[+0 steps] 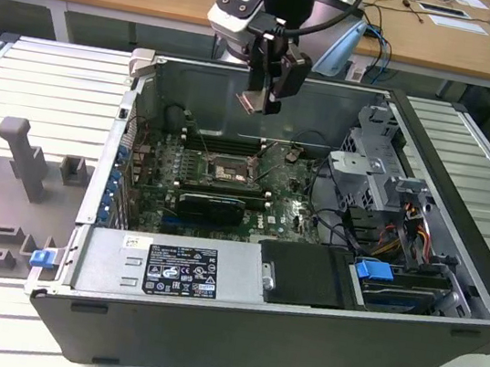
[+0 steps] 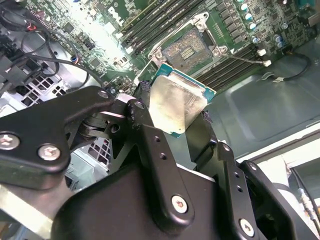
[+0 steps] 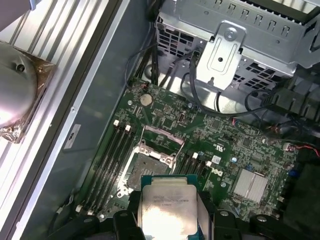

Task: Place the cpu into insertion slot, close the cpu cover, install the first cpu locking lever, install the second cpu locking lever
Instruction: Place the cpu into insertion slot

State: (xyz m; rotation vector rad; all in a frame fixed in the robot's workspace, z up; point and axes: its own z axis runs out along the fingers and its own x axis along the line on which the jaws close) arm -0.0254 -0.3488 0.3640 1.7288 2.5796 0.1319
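Note:
My gripper (image 1: 259,101) hangs above the open computer case, shut on the cpu (image 1: 250,103). In both wrist views the cpu (image 2: 175,102) (image 3: 167,207) is a silvery square chip clamped by its edges between black fingers (image 2: 142,125). The insertion slot (image 1: 225,171) lies on the green motherboard below and apart from the chip. Its dark pin field is bare in both wrist views (image 2: 189,47) (image 3: 147,167). The cpu cover (image 3: 161,136) stands hinged open at the side of the socket toward the drive cage.
Long memory slots (image 3: 107,160) flank the socket. A black expansion card (image 1: 212,204) sits just in front of it. A metal drive cage (image 1: 373,161) with cables fills the exterior view's right, and the power supply (image 1: 177,270) spans the front. The case walls (image 1: 331,100) enclose everything.

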